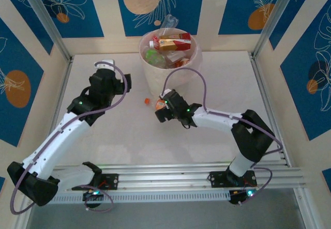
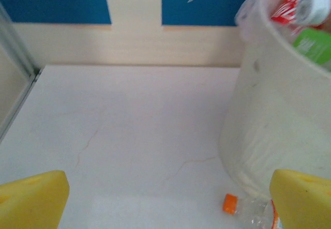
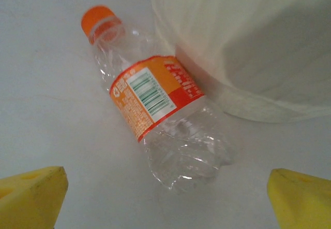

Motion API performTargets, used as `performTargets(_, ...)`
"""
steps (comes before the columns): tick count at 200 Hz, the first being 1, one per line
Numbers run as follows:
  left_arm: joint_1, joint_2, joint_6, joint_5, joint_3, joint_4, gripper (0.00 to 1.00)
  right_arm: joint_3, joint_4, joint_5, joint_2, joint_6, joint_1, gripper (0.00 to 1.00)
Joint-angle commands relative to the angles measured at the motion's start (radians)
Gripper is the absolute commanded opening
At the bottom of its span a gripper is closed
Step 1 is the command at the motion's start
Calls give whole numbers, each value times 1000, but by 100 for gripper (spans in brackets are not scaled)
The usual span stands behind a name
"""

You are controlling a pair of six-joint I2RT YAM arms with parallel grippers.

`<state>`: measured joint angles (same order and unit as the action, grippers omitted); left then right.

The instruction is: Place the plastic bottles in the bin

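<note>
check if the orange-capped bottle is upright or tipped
Tipped: the orange-capped bottle lies on its side on the table, beside the bin.

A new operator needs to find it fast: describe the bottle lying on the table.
Start at the tall cream-white bin at the far middle of the table. Beside its near base, below the open right gripper, one clear crumpled bottle lies on its side. Unlike the other bottles, all inside the bin, it shows an orange cap and orange-red label.
</note>
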<state>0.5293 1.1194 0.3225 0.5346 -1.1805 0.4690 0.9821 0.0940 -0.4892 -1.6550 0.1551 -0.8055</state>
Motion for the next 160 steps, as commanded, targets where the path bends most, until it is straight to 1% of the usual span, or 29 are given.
performTargets(1, -21, -48, 64, 47, 26, 18, 100, 56, -60, 1, -49, -40, 2, 99)
performTargets(54, -41, -76, 67, 45, 45, 44, 99, 121, -55, -21, -142, -70, -9, 99)
performTargets(92, -51, -77, 73, 35, 56, 46, 100, 145, -28, -8, -192, -75, -13, 100)
performTargets(133, -68, -58, 85, 26, 62, 48, 100, 175, 9, -32, -241, -107, -53, 95)
performTargets(160, -120, -19, 114, -32, 64, 70, 100, 180, 36, -43, -232, -99, -88, 92)
